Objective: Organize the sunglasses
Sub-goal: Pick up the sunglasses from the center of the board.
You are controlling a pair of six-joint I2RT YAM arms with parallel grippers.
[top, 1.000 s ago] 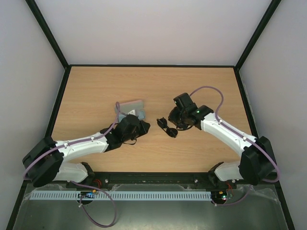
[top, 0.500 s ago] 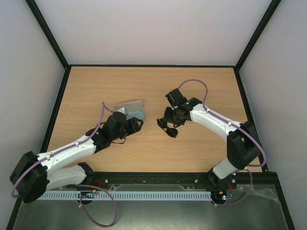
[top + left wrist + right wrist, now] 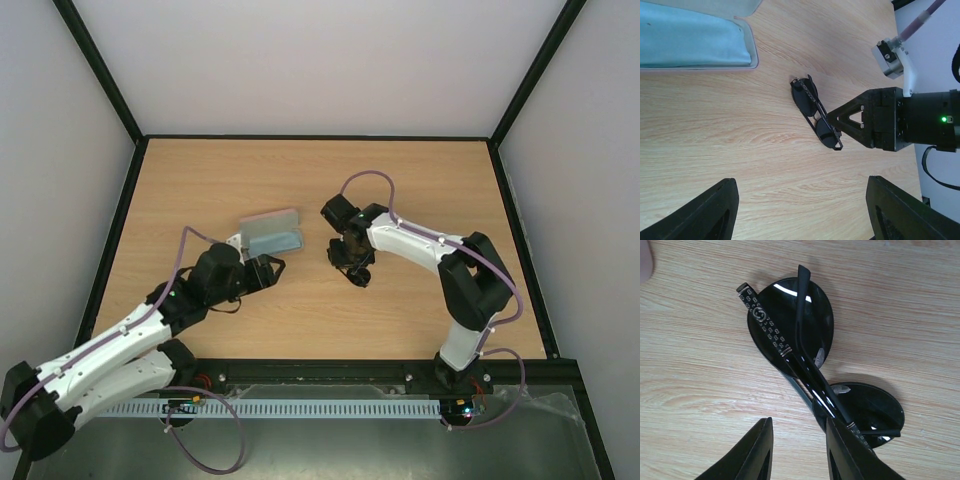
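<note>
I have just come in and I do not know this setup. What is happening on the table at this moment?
Two robot arms are working on a pair of sunglasses, which lie folded on the wooden table. The right gripper is down at them, with its fingers a little apart beside one lens and not visibly clamped. The left gripper hangs open and empty nearby. Beside it lies an open pink case with a light blue cloth in it.

Left pincer spread wide; right pincer narrowly parted, tilted down.
</note>
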